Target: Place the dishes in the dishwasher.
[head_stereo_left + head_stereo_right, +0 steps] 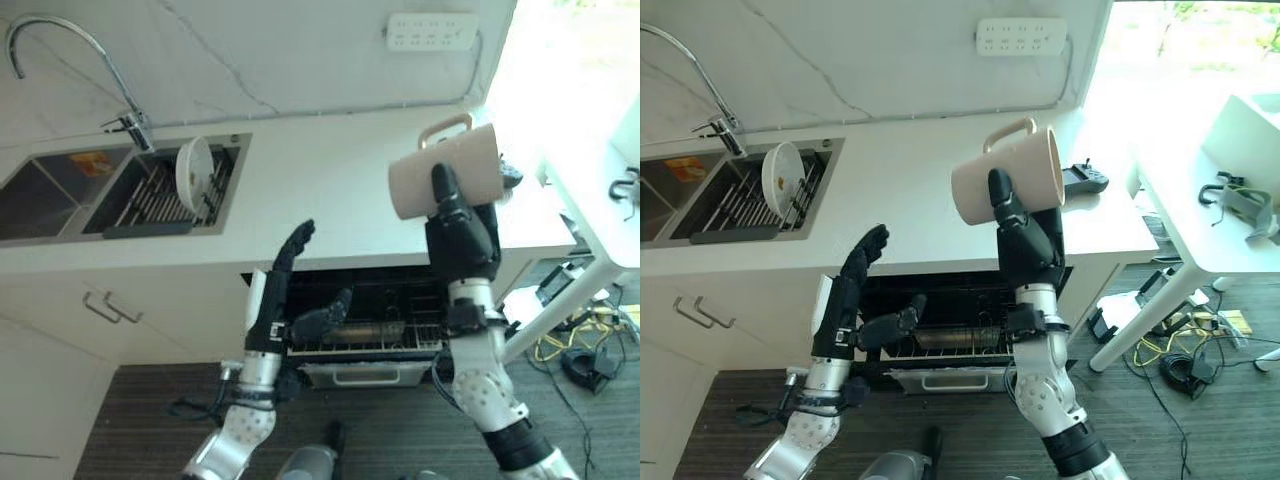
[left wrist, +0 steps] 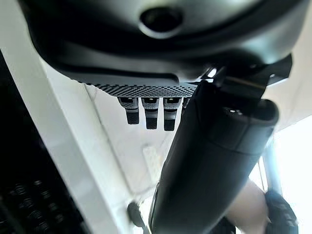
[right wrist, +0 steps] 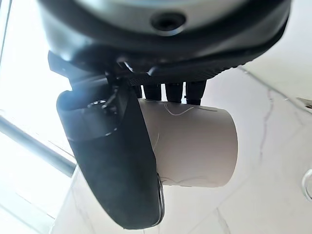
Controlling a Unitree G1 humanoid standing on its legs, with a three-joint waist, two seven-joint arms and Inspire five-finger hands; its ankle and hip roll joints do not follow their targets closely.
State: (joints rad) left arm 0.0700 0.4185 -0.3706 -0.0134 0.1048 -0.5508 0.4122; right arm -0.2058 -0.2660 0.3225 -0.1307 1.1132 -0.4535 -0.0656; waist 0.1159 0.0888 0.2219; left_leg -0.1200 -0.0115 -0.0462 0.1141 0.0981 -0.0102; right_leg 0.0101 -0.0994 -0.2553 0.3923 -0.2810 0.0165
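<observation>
A cream mug point(image 1: 450, 168) with a handle on its upper side hangs tilted on its side above the white counter point(image 1: 330, 190). My right hand point(image 1: 462, 238) is shut on the mug point(image 3: 192, 146), thumb across its near wall. My left hand point(image 1: 272, 300) is raised in front of the counter edge with straight fingers and holds nothing. Below the counter the dishwasher point(image 1: 365, 320) stands open, its wire rack point(image 1: 390, 335) pulled out. A white plate point(image 1: 193, 172) stands on edge in the sink rack point(image 1: 165, 195).
A curved tap point(image 1: 125, 120) rises beside the steel sink point(image 1: 60, 195). A dark controller point(image 1: 1082, 178) lies on the counter's right end. A white table point(image 1: 1210, 220) stands to the right, with cables point(image 1: 1170, 350) on the floor under it. A socket strip point(image 1: 432, 30) is on the wall.
</observation>
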